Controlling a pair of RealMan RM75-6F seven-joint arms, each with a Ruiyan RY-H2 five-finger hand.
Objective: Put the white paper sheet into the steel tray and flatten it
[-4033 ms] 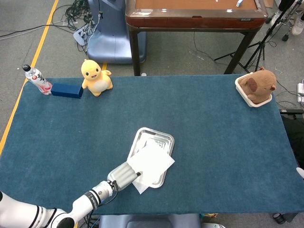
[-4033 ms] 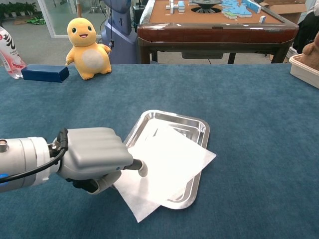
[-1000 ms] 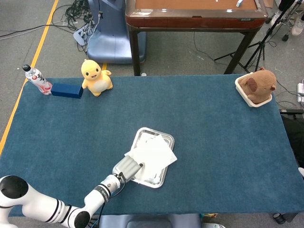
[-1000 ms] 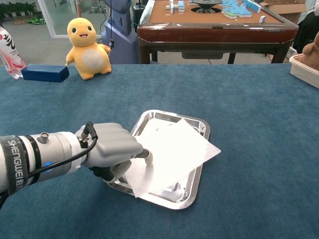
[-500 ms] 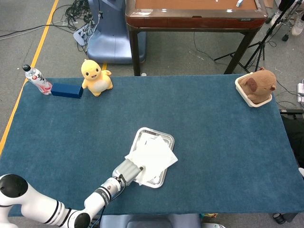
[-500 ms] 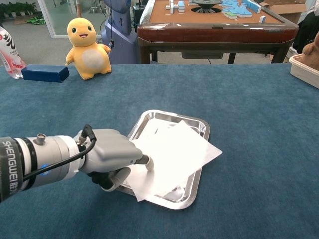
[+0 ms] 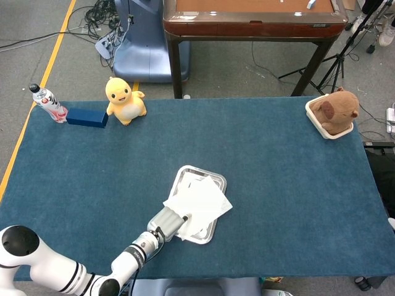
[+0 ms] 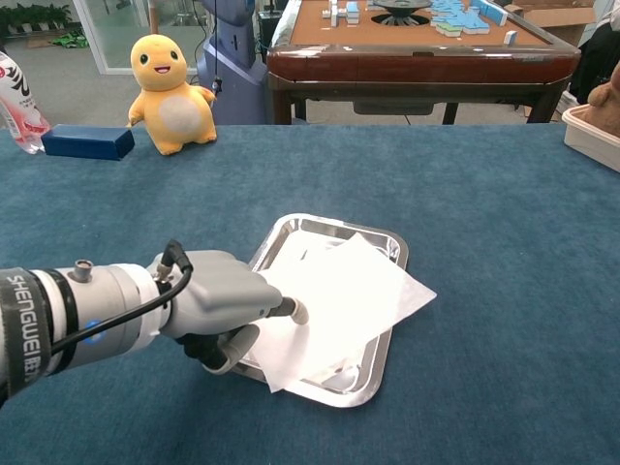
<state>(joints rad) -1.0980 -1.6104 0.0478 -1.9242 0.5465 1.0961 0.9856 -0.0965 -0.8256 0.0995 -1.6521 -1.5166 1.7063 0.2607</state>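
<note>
the blue counter (image 7: 278,185) carries a steel tray (image 7: 215,182) near its front middle. at the far left lie a bottle (image 7: 47,102), a blue box (image 7: 87,117) and a yellow toy (image 7: 125,100) in a row. at the far right sits a white bin (image 7: 321,126).

Left hand (image 7: 166,221) presses white paper sheet (image 7: 199,202) over steel tray (image 7: 216,180).

Your head view looks steeply down from high above, taking in the whole blue worktop (image 7: 296,203). Your chest view sits low and close, facing forward across it. Both share the steel tray (image 7: 184,174) (image 8: 386,242) at centre.
</note>
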